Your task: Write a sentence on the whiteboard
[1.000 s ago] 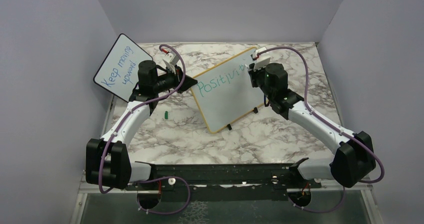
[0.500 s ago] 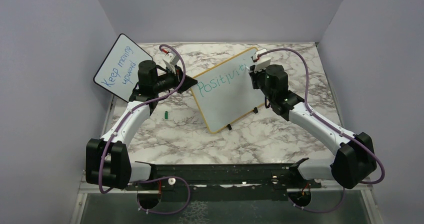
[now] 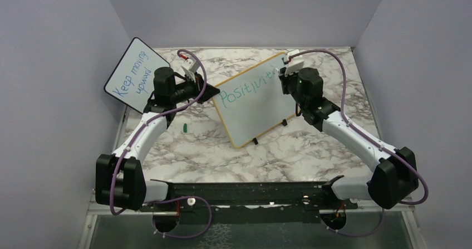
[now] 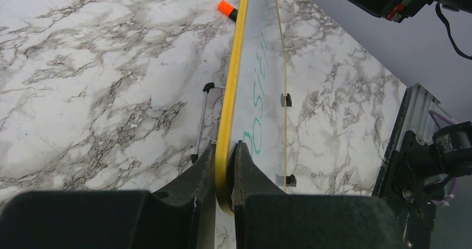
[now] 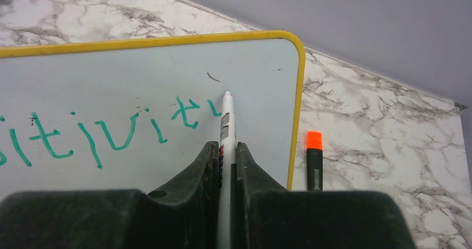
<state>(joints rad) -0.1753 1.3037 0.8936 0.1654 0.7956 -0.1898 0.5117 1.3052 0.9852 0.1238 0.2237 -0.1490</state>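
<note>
The whiteboard (image 3: 250, 118) stands in the middle of the bench (image 3: 211, 160), its long side running from 8 o'clock up to 2 o'clock. The left jaws pinch its yellow frame at the 9 o'clock end. The right jaws, at the board's 2 o'clock corner, are pressed on a marker (image 5: 226, 121). Its tip sits just past the last green stroke; whether it touches, I cannot tell. The sentence (image 3: 245, 87) reads "Positivit" plus a short stroke. An orange-capped pen (image 5: 314, 160) lies on the bench at 3 o'clock of the marker, just outside the frame. A smaller board (image 3: 131, 73) with blue writing stands at 10 o'clock. A small green piece (image 3: 184, 128) lies at 8 o'clock of the whiteboard.
</note>
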